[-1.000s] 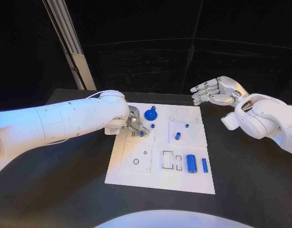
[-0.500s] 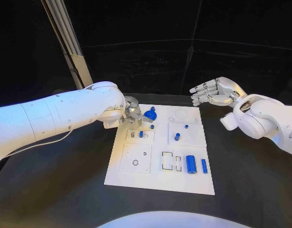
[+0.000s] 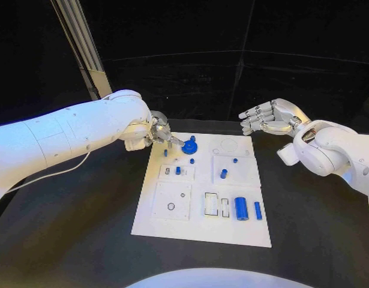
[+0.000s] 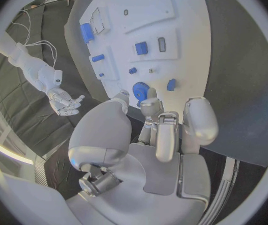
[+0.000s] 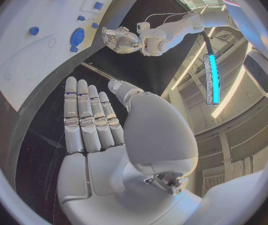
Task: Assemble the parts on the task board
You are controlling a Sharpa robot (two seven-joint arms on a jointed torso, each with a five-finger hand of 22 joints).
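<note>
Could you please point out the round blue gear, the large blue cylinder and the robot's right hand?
round blue gear (image 3: pixel 190 146): head view, on its disc face.
large blue cylinder (image 3: pixel 241 208): head view, mid-length on its side.
right hand (image 3: pixel 266 117): head view, middle of the palm.

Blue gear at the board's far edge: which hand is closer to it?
Left. The left hand hovers right beside the blue gear, at the task board's far left corner. The right hand is off past the board's far right corner, fingers apart.
</note>
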